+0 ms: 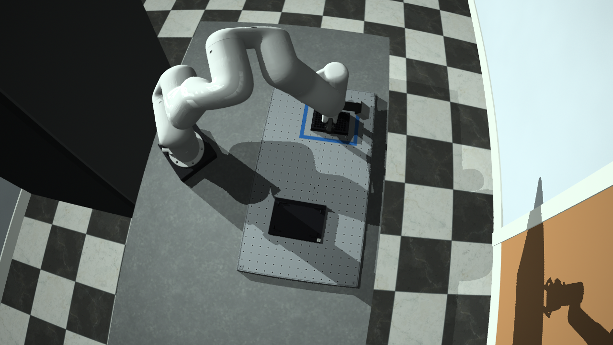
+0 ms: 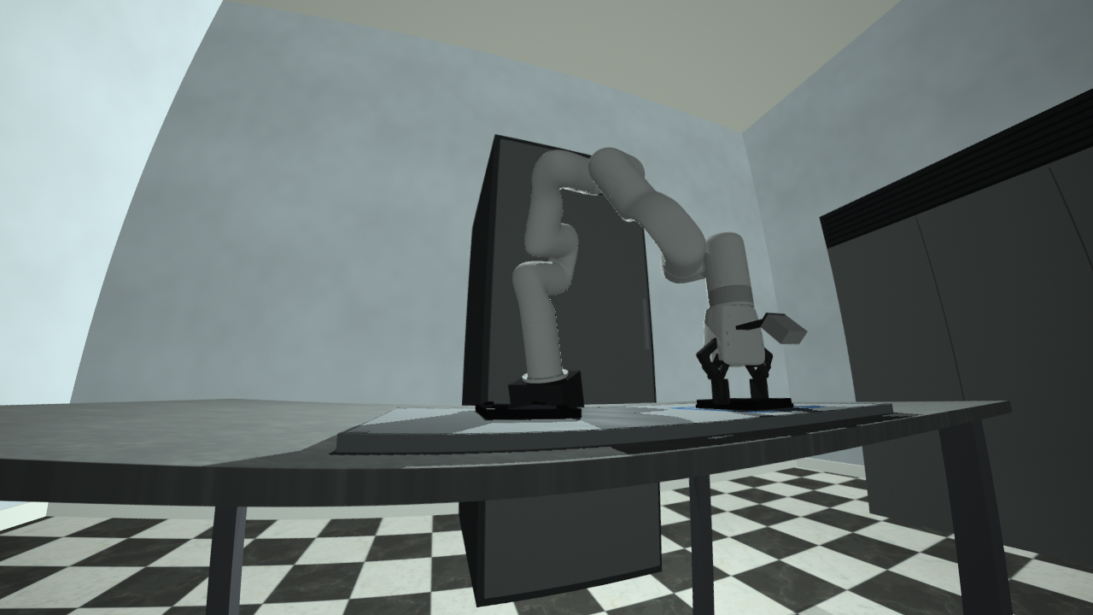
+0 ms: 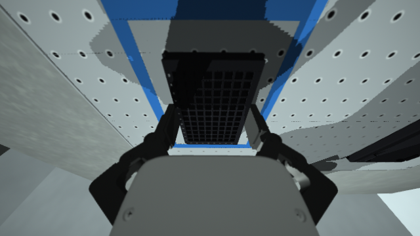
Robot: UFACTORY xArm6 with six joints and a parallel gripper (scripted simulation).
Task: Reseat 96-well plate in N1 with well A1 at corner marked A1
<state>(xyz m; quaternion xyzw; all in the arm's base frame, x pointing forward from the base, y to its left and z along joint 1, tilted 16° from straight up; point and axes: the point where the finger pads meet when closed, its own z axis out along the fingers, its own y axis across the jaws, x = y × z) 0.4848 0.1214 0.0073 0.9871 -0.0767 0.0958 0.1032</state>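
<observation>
Regrasp staging explained the layout: the black, grid-topped 96-well plate (image 3: 213, 108) lay flat inside the blue taped outline B1 (image 3: 139, 77), while the black rectangular nest N1 (image 1: 297, 220) waited well apart. The end effector (image 3: 212, 128) clamped the plate's long sides.
</observation>
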